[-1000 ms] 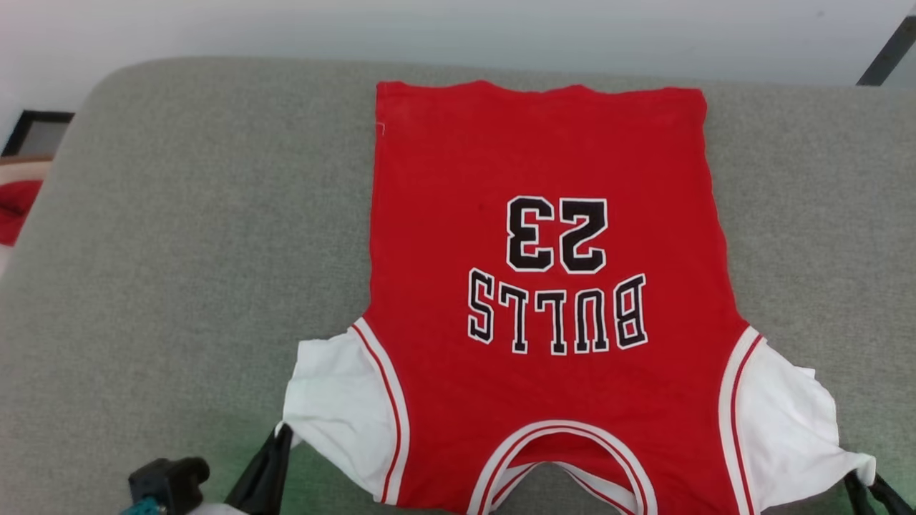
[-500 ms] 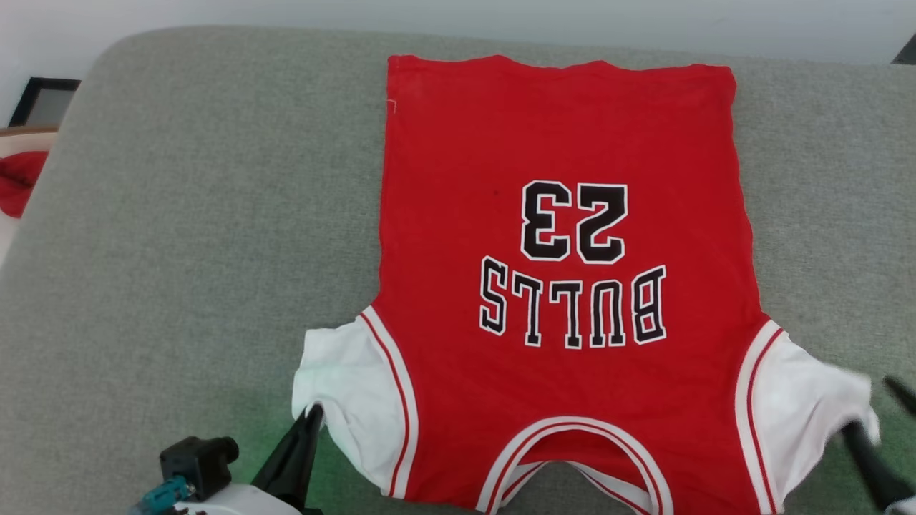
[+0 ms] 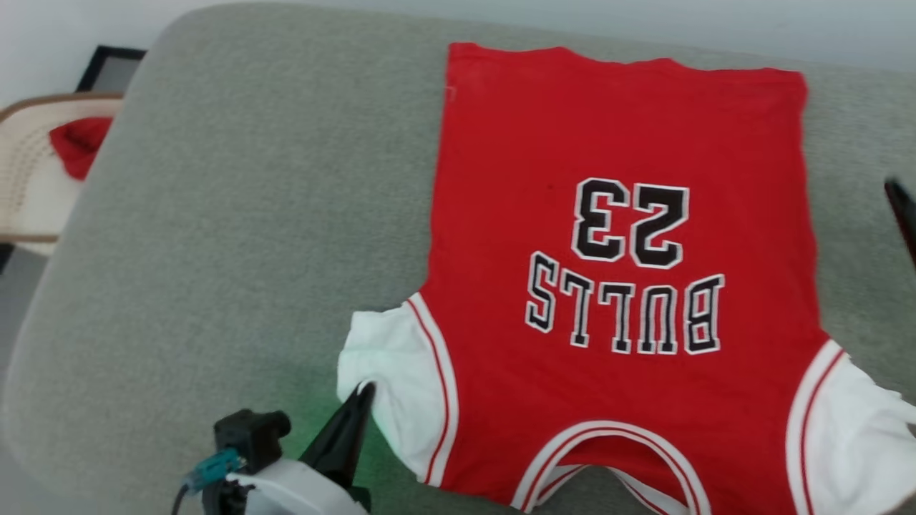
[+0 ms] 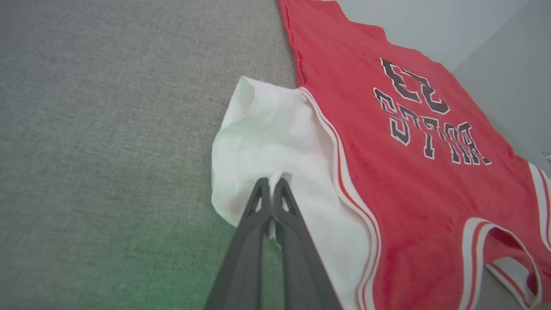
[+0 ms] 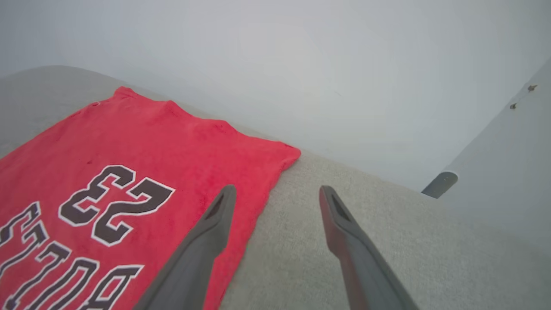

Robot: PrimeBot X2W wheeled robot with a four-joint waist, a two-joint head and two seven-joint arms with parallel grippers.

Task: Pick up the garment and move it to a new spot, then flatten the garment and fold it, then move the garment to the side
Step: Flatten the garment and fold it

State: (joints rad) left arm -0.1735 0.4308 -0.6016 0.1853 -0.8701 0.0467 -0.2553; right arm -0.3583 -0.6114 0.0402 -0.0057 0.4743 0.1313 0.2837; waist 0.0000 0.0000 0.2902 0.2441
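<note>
The garment [image 3: 615, 129] lies flat on the grey cushion [image 3: 250, 214], with wide bare room to its left. The left claw [image 4: 271, 183] pinches the edge of the white sleeve [image 4: 275, 137]. The right claw [image 5: 276, 191] hangs spread over the garment's right edge.

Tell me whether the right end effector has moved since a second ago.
Yes. Against the jersey, the right end effector has gone from the white sleeve toward the hem, jaws now open.

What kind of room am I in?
Probably a home-like room: a grey fabric-upholstered cushion as worktop, a pale perforated basket holding a red cloth beside it, plain white wall behind.
</note>
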